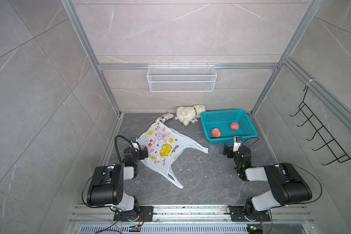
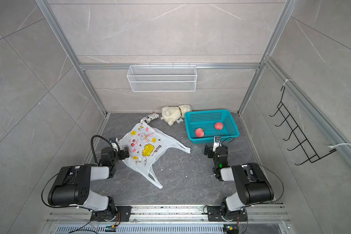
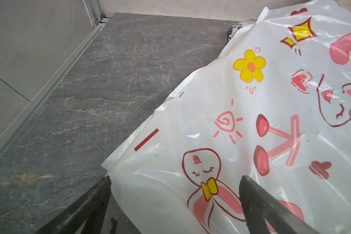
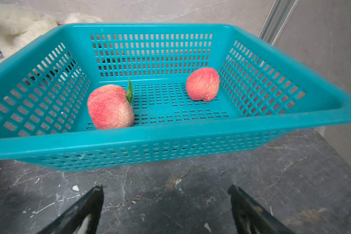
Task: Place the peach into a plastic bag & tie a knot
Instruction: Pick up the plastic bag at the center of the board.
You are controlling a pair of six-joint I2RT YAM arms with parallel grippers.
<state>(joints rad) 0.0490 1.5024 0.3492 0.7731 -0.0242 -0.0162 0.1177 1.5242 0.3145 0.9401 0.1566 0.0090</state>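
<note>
Light: shining bright and even, casting soft shadows | Glare: glinting on plastic bag [image 3: 241, 105] wrinkles | Focus: right gripper [image 4: 165, 187] blurring close-up | Distortion: wide-angle stretching toward corners in both top views

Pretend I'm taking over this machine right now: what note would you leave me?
Left gripper: open, empty, at the edge of the bag.
Right gripper: open, empty, facing the basket.
The bag lies flat, handles untied. Two peaches sit in the basket.
Done: nothing yet.
Left: pick a peach, bag it, knot the handles.
</note>
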